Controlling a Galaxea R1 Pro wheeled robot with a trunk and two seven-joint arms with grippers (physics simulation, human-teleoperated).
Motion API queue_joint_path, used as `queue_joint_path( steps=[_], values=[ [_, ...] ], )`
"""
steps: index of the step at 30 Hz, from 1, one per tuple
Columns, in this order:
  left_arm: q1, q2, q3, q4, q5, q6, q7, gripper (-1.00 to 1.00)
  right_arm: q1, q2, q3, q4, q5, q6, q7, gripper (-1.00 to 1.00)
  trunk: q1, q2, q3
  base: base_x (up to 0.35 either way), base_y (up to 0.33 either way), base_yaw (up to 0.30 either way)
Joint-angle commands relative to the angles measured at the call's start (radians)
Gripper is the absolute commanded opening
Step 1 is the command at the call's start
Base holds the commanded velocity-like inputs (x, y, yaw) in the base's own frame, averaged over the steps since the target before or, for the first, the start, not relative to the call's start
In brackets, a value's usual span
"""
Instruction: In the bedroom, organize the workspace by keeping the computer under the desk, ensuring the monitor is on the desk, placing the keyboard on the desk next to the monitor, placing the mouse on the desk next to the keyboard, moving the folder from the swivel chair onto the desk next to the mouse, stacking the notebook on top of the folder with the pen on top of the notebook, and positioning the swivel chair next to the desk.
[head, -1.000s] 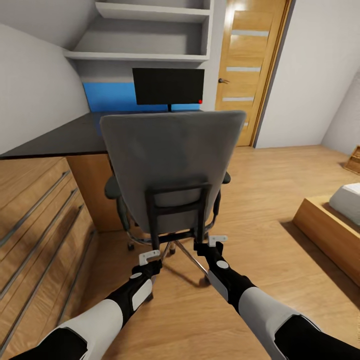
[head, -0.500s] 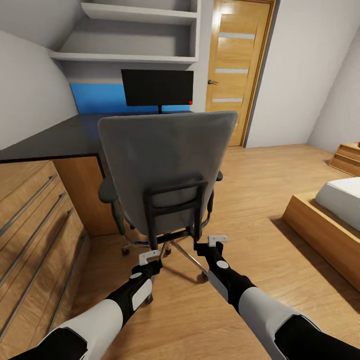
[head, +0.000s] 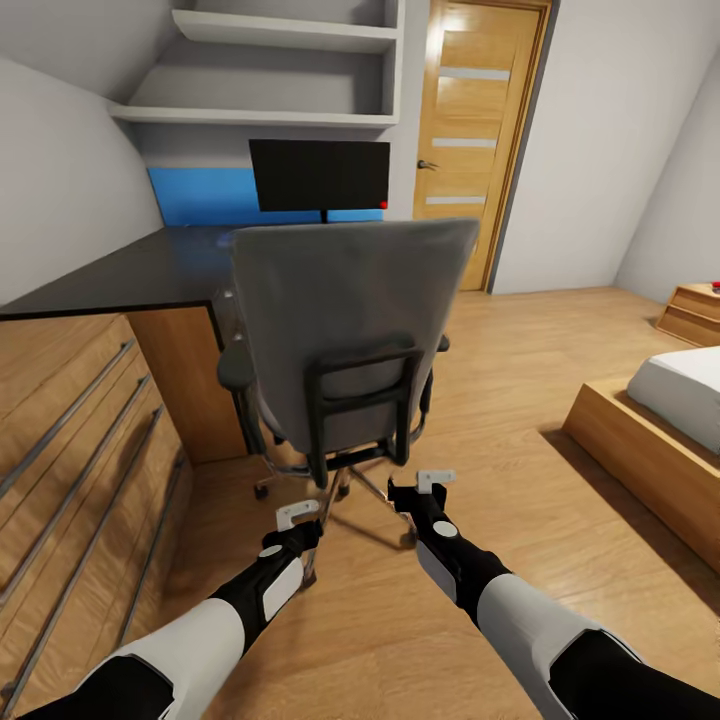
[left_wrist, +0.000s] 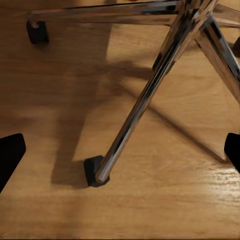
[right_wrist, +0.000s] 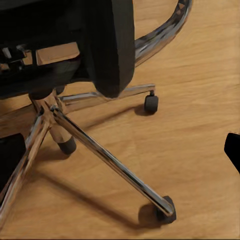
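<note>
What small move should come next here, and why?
Probably roll forward a little and bring both grippers up to the black frame on the back of the swivel chair. The left gripper and right gripper hang open and empty, low near the chrome base, while the chair stands turned toward the desk but not yet tucked beside it.

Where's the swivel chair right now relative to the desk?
In the head view the swivel chair stands centre frame, its back toward the robot, close against the near right corner of the desk, with the monitor behind it.
</note>
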Motion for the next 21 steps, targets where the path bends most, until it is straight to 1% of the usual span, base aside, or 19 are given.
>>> queue_joint_path(
  steps=[1, 7, 9, 11, 12, 13, 14, 16, 17, 18, 19, 21],
  values=[
    [-0.001, 0.001, -0.008, 0.0, 0.01, -0.004, 0.005, 1.0, -0.001, -0.001, 0.008, 0.001, -0.009, -0.004, -0.006, 1.0, -0.001, 0.0, -0.001, -0.125, 0.082, 0.0],
    [-0.001, 0.003, -0.006, 0.001, 0.014, -0.005, 0.01, 1.0, -0.001, -0.002, 0.008, 0.001, -0.009, -0.004, -0.005, 1.0, -0.001, 0.0, -0.001, -0.053, 0.035, 0.0],
    [-0.001, 0.01, -0.004, 0.001, 0.02, -0.006, 0.011, 1.0, -0.001, -0.001, 0.008, 0.001, -0.009, -0.004, -0.005, 1.0, -0.001, 0.0, -0.001, -0.012, 0.008, 0.0],
    [-0.001, 0.025, -0.002, 0.001, 0.039, -0.006, 0.012, 1.0, -0.001, -0.001, 0.008, 0.002, -0.009, -0.004, -0.005, 1.0, -0.001, 0.0, -0.001, -0.006, 0.004, 0.0],
    [-0.001, 0.036, -0.001, 0.001, 0.063, -0.006, 0.012, 1.0, -0.001, -0.002, 0.008, 0.002, -0.009, -0.004, -0.005, 1.0, -0.001, 0.0, -0.001, -0.004, 0.002, 0.0],
    [-0.001, 0.042, -0.001, 0.001, 0.078, -0.006, 0.012, 1.0, -0.001, -0.001, 0.008, 0.002, -0.009, -0.004, -0.005, 1.0, -0.001, 0.0, -0.001, -0.003, 0.002, 0.0],
    [-0.001, 0.054, 0.0, 0.001, 0.112, -0.006, 0.012, 1.0, -0.001, -0.001, 0.008, 0.002, -0.008, -0.005, -0.005, 1.0, -0.001, 0.0, -0.001, -0.002, 0.001, 0.0],
    [-0.001, 0.065, 0.0, 0.001, 0.15, -0.006, 0.011, 1.0, -0.001, -0.001, 0.009, 0.002, -0.008, -0.005, -0.005, 1.0, -0.001, 0.0, -0.001, -0.001, 0.001, 0.003],
    [-0.001, 0.082, 0.0, 0.001, 0.199, -0.006, 0.009, 1.0, -0.001, -0.001, 0.009, 0.002, -0.008, -0.005, -0.005, 1.0, -0.001, 0.0, -0.001, -0.001, 0.0, 0.048],
    [-0.001, 0.095, -0.001, 0.0, 0.229, -0.006, 0.009, 1.0, -0.001, 0.0, 0.008, 0.002, -0.008, -0.006, -0.005, 1.0, -0.001, 0.0, -0.001, 0.0, 0.0, 0.108],
    [-0.001, 0.102, -0.001, 0.0, 0.246, -0.006, 0.009, 1.0, -0.001, 0.0, 0.008, 0.002, -0.008, -0.006, -0.006, 1.0, -0.001, 0.0, 0.0, 0.0, 0.0, 0.166],
    [-0.001, 0.105, -0.001, 0.0, 0.252, -0.006, 0.009, 1.0, -0.001, 0.0, 0.008, 0.002, -0.009, -0.006, -0.006, 1.0, -0.001, 0.0, 0.0, 0.0, 0.0, 0.191]
  ],
)
